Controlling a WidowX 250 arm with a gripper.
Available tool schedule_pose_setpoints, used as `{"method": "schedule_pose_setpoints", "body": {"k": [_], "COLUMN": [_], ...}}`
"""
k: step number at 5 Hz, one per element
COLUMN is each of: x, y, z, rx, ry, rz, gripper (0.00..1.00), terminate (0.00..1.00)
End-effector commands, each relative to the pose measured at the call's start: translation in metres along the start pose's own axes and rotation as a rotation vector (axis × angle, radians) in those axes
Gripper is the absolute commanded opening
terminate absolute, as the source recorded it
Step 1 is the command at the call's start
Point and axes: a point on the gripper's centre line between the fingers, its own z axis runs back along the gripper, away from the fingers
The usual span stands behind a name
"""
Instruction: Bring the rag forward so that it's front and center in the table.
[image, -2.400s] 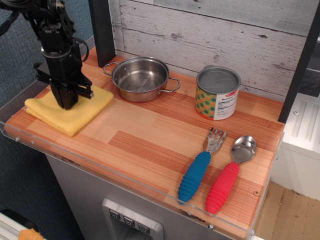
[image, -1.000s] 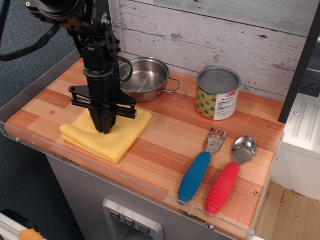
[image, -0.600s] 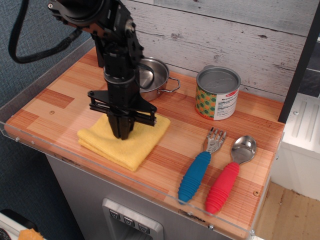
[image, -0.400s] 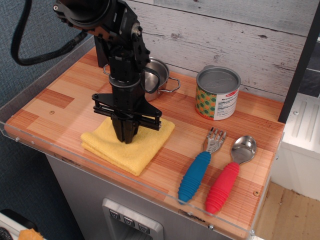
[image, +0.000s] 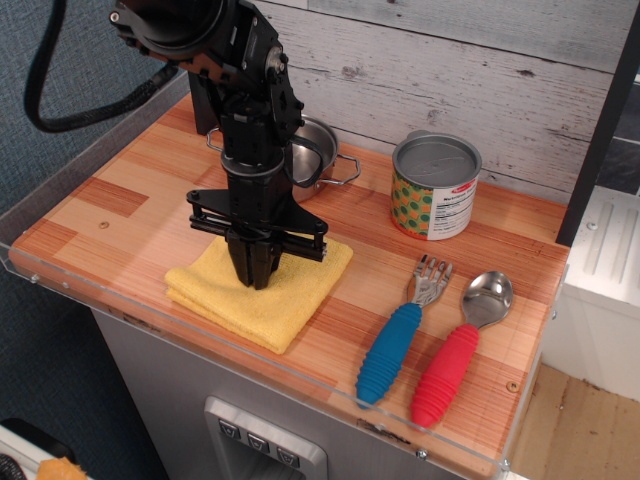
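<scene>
**Observation.image: rag nearly home at the front edge**

Observation.image has the table (image: 120, 195) running left to right, and the first thing we meet is the rag (image: 262, 290), lying flat near the front acrylic rim, about at the middle of the table's front. Right on top of it, the gripper (image: 255, 280) points straight down, its fingers (image: 245, 265) drawn close together and pressed into the yellow cloth; whether a fold is pinched between them, I cannot tell. Behind the rag sits the steel pan (image: 310, 160), partly hidden by the arm. Right of the rag, well apart, stand the can (image: 434, 187), then the blue fork (image: 395, 340) and red spoon (image: 455, 365).

My read: the rag looks close to placed. The clean finish calls for a straight upward lift, without snagging the cloth and bunching it toward the fork.
</scene>
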Motion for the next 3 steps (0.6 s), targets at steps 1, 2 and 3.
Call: {"method": "schedule_pose_setpoints", "body": {"k": [1,2,3], "x": [0.0087,0.0095,0.0102], "y": [-0.0070,-0.0049,0.0029], "z": [0.0138,0.0175,0.0214], "rx": [-0.014,-0.020,-0.002], "ry": [-0.046,-0.053,-0.055], "rz": [-0.010,0.004,0.020], "gripper": [0.00,0.00,1.00], "terminate": [0.00,0.00,0.00]}}
